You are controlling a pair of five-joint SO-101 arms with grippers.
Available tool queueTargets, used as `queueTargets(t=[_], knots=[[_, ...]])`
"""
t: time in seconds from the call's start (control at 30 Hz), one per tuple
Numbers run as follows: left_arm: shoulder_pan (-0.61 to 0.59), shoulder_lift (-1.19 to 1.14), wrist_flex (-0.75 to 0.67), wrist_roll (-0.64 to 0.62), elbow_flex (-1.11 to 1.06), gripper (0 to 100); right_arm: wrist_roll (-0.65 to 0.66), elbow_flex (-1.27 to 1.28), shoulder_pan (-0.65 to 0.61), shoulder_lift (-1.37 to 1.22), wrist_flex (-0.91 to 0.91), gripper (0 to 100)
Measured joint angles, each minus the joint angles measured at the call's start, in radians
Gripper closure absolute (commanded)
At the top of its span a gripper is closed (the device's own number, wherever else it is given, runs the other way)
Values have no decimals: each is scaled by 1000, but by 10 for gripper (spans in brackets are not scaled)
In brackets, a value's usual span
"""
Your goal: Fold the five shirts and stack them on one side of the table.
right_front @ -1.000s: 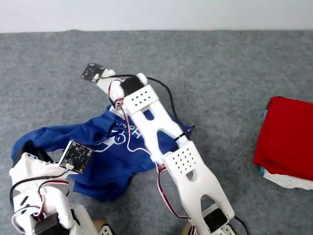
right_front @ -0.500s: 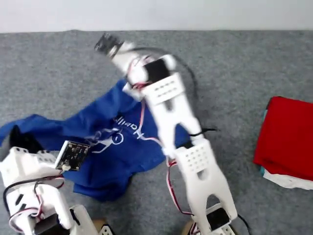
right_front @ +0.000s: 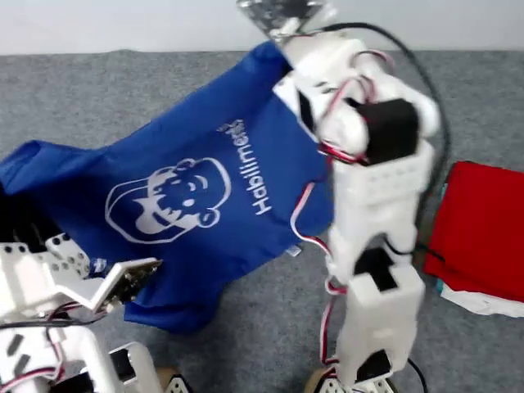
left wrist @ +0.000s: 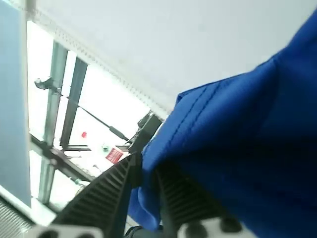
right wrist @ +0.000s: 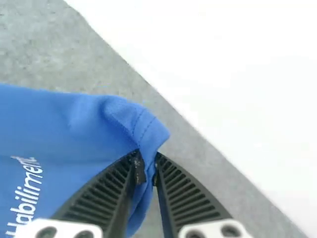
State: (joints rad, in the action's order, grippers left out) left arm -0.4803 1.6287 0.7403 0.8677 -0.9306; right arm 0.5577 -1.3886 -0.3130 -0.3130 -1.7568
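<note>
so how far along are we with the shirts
Done: at the table's side a folded red shirt lies on a white one and a teal edge; how many are under it is hidden. In hand: the blue shirt, lifted and spread, with the left gripper and right gripper each shut on its edge. Left: fold it and add it to that pile.

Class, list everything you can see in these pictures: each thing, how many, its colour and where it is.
blue shirt: 1, blue with white print, held spread above the table's left and middle.
stack of folded shirts: 1 stack, red on top, white beneath, at the table's right edge.
table: 1, grey, under everything.
wall: 1, white, behind the table.
left hand: 1, black, shut on the blue shirt's edge.
right hand: 1, black, shut on a blue shirt corner, raised.
</note>
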Motion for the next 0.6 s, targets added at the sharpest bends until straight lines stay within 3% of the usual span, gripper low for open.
queueTargets(t=[0.33,0.47,0.6], knots=[[152,-436,414,-135,502,994,0,374,84,331,0,986],[199,-542,446,-242,655,994,-26,381,127,450,0,985],[236,-632,446,-269,847,994,-34,381,166,566,0,985]])
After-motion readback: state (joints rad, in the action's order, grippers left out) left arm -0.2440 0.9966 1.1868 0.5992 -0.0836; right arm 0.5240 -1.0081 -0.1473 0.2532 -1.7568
